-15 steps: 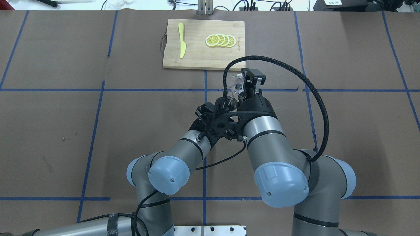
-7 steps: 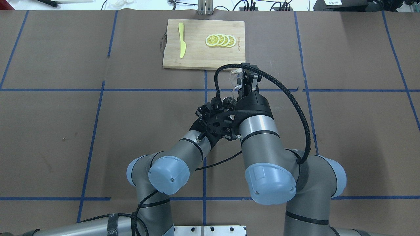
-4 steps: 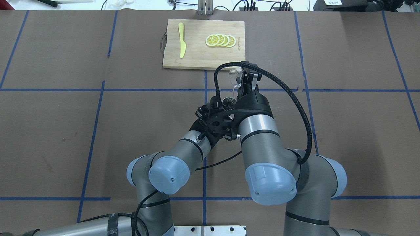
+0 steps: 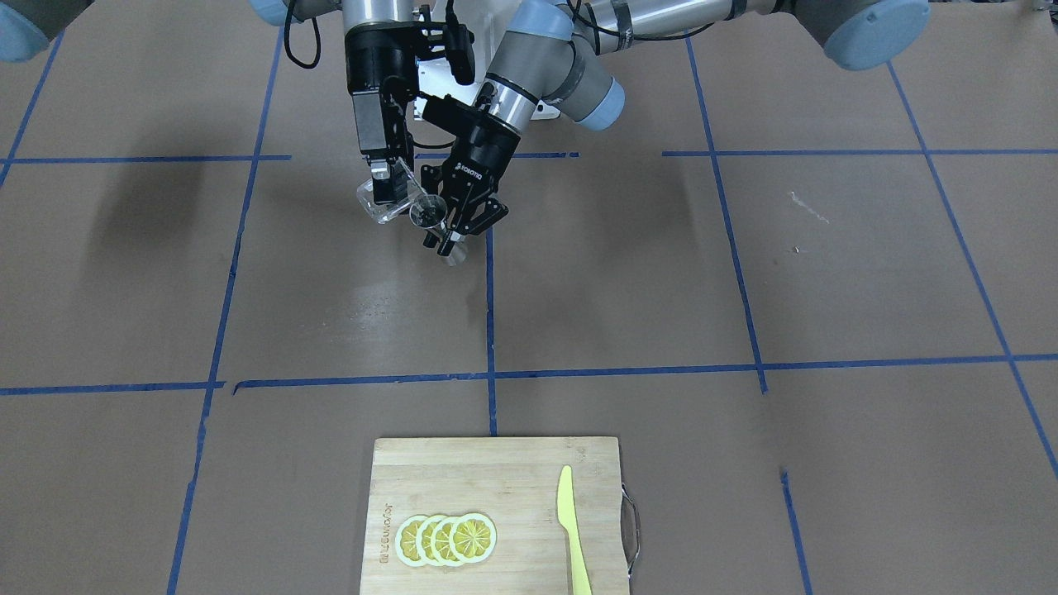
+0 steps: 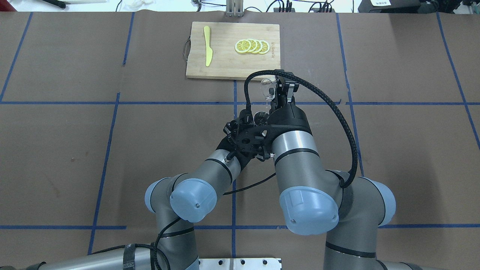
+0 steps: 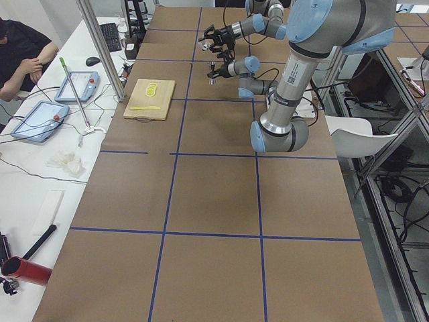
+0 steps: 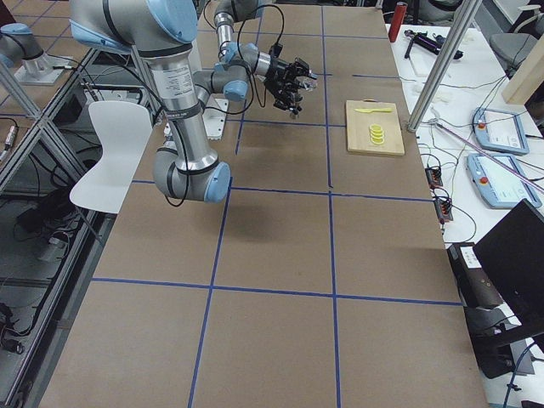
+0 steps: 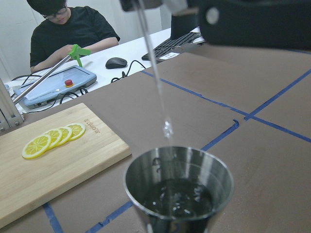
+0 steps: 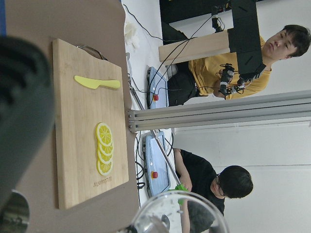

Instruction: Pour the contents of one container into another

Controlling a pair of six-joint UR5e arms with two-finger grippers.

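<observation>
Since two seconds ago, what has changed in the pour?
The right gripper rolled and shifted slightly left, tipping the glass cup further over the jigger. The left gripper, jigger, cutting board, knife and lemon slices stayed put.

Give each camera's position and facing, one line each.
Front-facing: opposite the robot, looking down; left arm on view's right.
Overhead: behind its shoulders, looking forward; both arms.
Exterior left: beyond its left; left arm near.
Exterior right: beyond its right; right arm near.
Left wrist: over the jigger; no own arm.
Right wrist: past the glass cup toward the cutting board.
Both wrist views share the lemon slices.
</observation>
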